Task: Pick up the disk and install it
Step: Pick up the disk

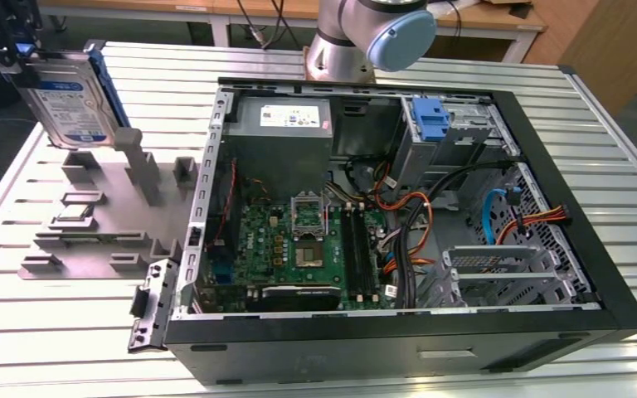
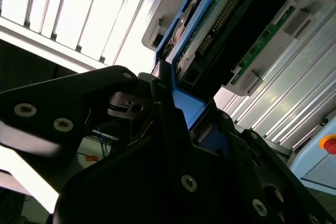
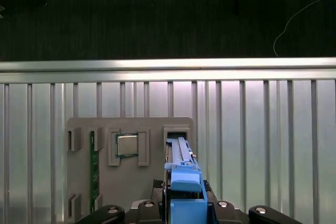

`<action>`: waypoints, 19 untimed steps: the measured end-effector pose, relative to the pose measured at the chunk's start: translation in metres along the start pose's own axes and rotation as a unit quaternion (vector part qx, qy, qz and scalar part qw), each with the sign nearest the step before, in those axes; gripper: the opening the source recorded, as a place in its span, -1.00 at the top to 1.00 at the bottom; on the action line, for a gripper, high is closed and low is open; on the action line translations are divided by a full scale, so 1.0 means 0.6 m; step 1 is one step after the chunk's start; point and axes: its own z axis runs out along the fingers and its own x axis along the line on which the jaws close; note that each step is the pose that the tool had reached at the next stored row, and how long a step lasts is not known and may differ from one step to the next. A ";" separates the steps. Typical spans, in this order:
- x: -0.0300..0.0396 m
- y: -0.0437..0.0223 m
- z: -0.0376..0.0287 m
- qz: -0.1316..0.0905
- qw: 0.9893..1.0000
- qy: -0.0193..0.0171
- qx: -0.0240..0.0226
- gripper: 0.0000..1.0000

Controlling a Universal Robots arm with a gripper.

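Jaws grip disk (image 1: pixel 66 104) above grey fixture (image 1: pixel 114 224) — open case (image 1: pixel 407 342) beside.

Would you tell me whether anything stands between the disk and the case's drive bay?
The gripper holds the disk above the grey fixture. In the exterior view the case wall and power supply lie between it and the drive bay; the case is open.

What I see of my arm (image 1: pixel 341 37), silver-grey metal tube at 12 o'clock in the exterior view, round pale-blue joint cap (image 1: pixel 401 37), my gripper (image 2: pixel 176 103) matte black, angular plates, round silver screw heads (image 2: pixel 25 109), 4 in the first wrist view
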 end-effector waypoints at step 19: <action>0.000 0.000 -0.012 0.000 1.000 0.000 0.000 0.27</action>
